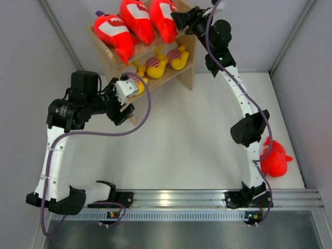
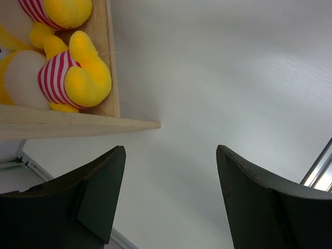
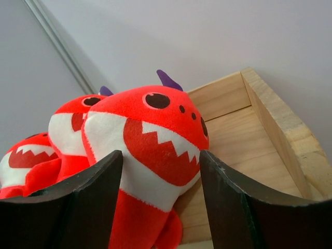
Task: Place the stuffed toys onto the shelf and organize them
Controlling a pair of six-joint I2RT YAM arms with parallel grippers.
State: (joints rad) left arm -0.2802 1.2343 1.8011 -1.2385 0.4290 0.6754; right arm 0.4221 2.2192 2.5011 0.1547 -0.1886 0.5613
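Observation:
The wooden shelf (image 1: 189, 66) stands at the back left. Three red sharks lean on its top tier (image 1: 110, 31) (image 1: 136, 19) (image 1: 162, 18). Three yellow striped plushes (image 1: 155, 63) sit on the lower tier. A fourth red shark (image 1: 274, 160) lies on the table at the right, behind the right arm. My right gripper (image 1: 179, 19) is open at the rightmost shelf shark (image 3: 155, 129), which stands on the wood between and just beyond its fingers (image 3: 98, 181). My left gripper (image 1: 129, 96) hangs open and empty by the shelf's near left corner, beside a yellow plush (image 2: 78, 78).
Grey walls close in the table on the left, back and right. The shelf's side panel (image 3: 275, 124) rises right of the right gripper. The shelf's lower board edge (image 2: 62, 124) runs just above the left gripper (image 2: 171, 150). An aluminium rail (image 1: 176, 197) crosses the near edge.

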